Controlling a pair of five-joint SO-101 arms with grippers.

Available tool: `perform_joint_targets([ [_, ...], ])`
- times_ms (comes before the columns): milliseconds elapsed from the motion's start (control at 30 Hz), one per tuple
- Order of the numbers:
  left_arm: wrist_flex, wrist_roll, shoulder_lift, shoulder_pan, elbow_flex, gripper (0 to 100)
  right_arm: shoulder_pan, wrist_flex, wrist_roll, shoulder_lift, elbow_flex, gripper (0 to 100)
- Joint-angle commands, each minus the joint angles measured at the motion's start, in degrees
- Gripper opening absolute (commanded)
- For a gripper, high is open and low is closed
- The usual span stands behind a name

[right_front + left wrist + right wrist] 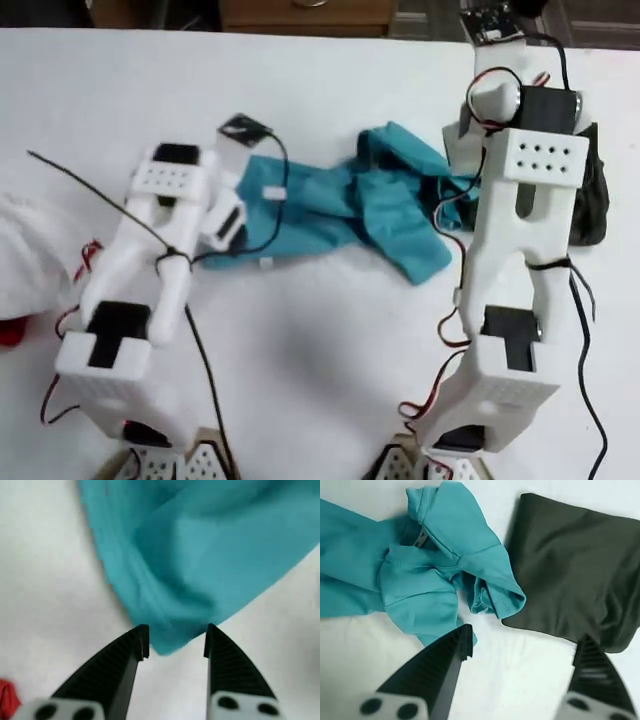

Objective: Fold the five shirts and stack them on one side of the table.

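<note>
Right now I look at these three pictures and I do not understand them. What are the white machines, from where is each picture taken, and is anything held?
The two white machines are small robot arms, the left arm and the right arm, side by side at a white table. The high view is from a fixed camera looking down over the table. The two wrist views are from cameras on the arms' wrists, so each looks out past its own black gripper. On the table lies a crumpled teal shirt, and beside it a dark shirt, folded flat. The left gripper is open, with a corner of the teal shirt right at its tips. The right gripper is open above the two shirts. Nothing is held.
</note>
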Motion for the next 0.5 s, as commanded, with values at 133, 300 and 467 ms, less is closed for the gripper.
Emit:
perform_joint_targets([
  [133, -6.2, -0.5, -0.4, 1.1, 2.8, 20, 2.0, 1.1, 0.5, -21.1, 12.8, 29.3],
  [300, -6.0, -0.6, -0.4, 1.1, 4.5, 20, 2.3, -0.7, 0.5, -34.5, 29.2, 29.3],
  [467, -6.0, -0.7, -0.5, 1.1, 7.0, 20, 2.3, -7.3, 0.5, -45.7, 46.4, 29.3],
])
